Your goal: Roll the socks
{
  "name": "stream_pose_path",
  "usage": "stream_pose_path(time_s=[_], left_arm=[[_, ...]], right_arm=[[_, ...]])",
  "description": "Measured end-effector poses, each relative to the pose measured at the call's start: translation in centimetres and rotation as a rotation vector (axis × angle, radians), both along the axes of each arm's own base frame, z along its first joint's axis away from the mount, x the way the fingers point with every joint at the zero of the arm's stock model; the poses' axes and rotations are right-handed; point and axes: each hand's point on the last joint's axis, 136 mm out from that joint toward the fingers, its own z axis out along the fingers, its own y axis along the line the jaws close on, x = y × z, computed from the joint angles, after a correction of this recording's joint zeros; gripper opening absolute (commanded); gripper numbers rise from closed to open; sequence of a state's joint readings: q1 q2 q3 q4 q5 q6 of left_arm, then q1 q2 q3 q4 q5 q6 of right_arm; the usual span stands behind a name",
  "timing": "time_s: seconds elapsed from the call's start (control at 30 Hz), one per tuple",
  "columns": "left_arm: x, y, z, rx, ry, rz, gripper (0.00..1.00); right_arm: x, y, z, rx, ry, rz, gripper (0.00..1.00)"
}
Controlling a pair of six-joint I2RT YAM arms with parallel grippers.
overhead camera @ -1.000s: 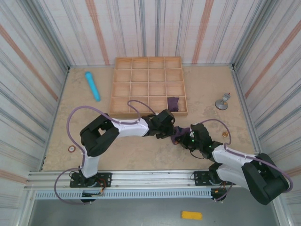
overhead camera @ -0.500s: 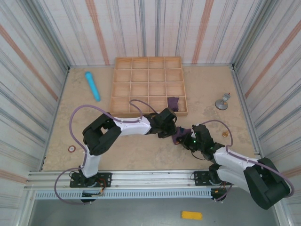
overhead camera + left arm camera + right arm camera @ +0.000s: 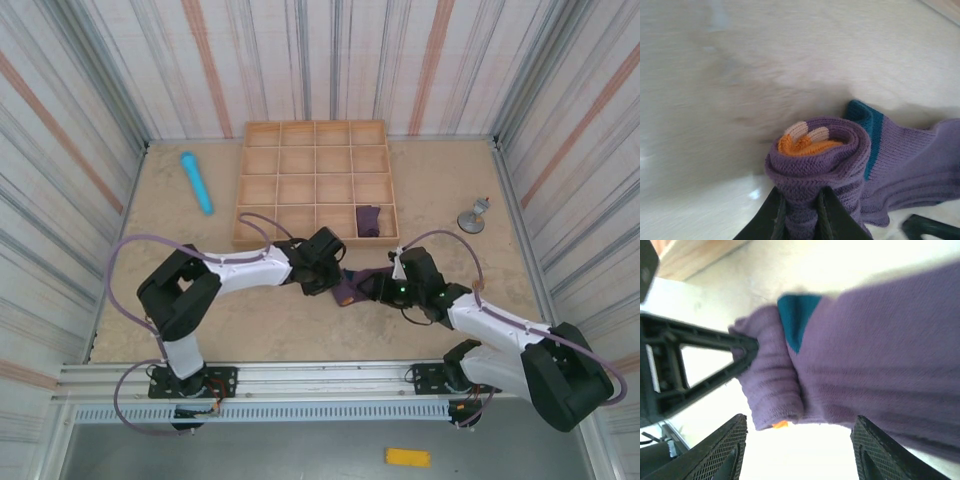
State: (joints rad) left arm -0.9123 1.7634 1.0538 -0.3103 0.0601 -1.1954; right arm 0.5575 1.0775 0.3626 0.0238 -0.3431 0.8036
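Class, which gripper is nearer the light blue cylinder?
Left. The left gripper, clamping the purple sock, sits below-right of the light blue cylinder; the right gripper, open, lies farther right, beyond that sock.

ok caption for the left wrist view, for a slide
Left pincer clamped on a partly rolled purple sock, orange at its core, teal band behind, on the pale table

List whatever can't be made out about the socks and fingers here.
- Top view: left gripper and right gripper cover most of the sock; its roll is hidden.
- Left wrist view: the sock's unrolled end runs off the right edge; its length is unknown.
- Right wrist view: glare and blur hide whether the sock touches the table.
- Top view: the second sock in the tray is too small to judge.
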Motion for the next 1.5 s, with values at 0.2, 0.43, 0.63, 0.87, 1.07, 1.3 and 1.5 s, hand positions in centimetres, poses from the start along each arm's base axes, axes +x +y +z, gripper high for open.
stream_pose_path(time_s=[0.2, 0.43, 0.63, 0.87, 1.07, 1.3, 1.5], left_arm=[[-1.4, 3.2, 0.0, 0.062, 0.003, 0.051, 0.00], [-1.9, 4.6, 0.0, 0.091, 0.003, 0.072, 0.00], [-1.8, 4.7, 0.0, 0.095, -0.001, 0.073, 0.00], [-2.0, 4.6, 0.0, 0.101, -0.012, 0.067, 0.00], [-2.7, 4.7, 0.2, 0.102, -0.024, 0.057, 0.00], [-3.5, 4.8, 0.9, 0.090, -0.047, 0.071, 0.00], [-4.0, 5.7, 0.8, 0.104, -0.067, 0.117, 0.00]], right_arm=[[1.6, -1.6, 1.0, -0.124, -0.035, -0.067, 0.61], [1.2, -4.0, -0.9, -0.252, 0.020, -0.114, 0.55], [0.5, -3.7, -2.9, -0.271, 0.088, -0.088, 0.33], [1.2, -2.9, -3.9, -0.250, 0.088, -0.089, 0.00], [4.1, -1.2, -4.0, -0.245, 0.055, -0.082, 0.00], [7.9, 0.9, -3.8, -0.249, 0.006, -0.068, 0.00], [10.0, 2.3, -4.1, -0.234, -0.028, -0.055, 0.00]])
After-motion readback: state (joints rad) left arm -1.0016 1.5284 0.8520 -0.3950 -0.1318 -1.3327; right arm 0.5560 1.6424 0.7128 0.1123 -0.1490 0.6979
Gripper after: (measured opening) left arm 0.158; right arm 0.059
